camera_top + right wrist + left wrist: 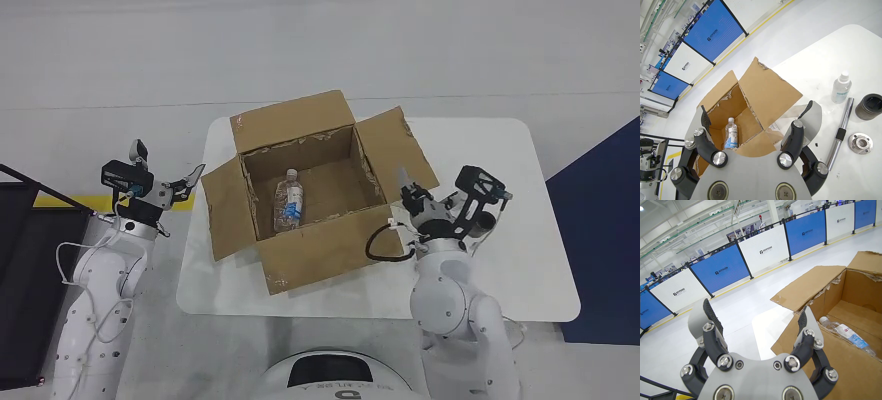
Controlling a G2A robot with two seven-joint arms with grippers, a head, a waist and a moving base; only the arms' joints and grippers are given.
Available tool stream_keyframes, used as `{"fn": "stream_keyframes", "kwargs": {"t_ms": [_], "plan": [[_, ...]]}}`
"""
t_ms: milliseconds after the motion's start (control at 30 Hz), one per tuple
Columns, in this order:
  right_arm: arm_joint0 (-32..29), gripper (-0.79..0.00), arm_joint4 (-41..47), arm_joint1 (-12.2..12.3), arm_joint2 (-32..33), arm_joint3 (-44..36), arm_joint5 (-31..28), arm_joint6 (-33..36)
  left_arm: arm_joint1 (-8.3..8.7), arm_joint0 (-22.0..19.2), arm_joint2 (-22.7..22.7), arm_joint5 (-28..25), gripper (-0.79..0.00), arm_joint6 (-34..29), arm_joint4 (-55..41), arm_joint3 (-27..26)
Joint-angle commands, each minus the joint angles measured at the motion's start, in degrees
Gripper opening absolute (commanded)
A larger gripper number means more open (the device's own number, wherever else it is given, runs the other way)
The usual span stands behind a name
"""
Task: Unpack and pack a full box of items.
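Observation:
An open cardboard box [300, 120] stands on the white table [500, 220] with all its flaps folded outward. One clear plastic water bottle [290, 198] with a white cap and blue label lies on the box floor. My left gripper [193, 185] hangs open beside the box's left flap, off the table edge. In the left wrist view the left gripper [755, 304] is empty, with the box [857, 289] and bottle [846, 332] beyond it. My right gripper [402, 200] is open over the right flap. The right wrist view shows the right gripper [756, 105] empty above the box [768, 89] and bottle [732, 133].
In the right wrist view, a small spray bottle [841, 87], a metal rod [841, 132], a dark metal cylinder [869, 107] and a round flange [860, 143] sit on the table beside the box. A black frame [20, 260] stands left of the table.

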Motion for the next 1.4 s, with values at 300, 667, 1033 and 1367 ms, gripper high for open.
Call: {"fn": "stream_keyframes", "kwargs": {"t_ms": [300,667,1033,1367], "plan": [[20.6,0.0,5.6,-0.7,-11.3,21.1,-10.6,21.7,0.0,0.0,0.0,0.0,0.0,0.0,0.0,0.0],[39.7,-0.037,9.9,-3.7,-18.7,49.0,-3.8,28.1,0.0,0.0,0.0,0.0,0.0,0.0,0.0,0.0],[50.4,-0.188,15.2,-6.7,-22.5,71.3,-3.0,23.4,0.0,0.0,0.0,0.0,0.0,0.0,0.0,0.0],[54.8,-0.751,20.1,-9.1,-24.6,79.8,-4.5,18.7,0.0,0.0,0.0,0.0,0.0,0.0,0.0,0.0]]}}
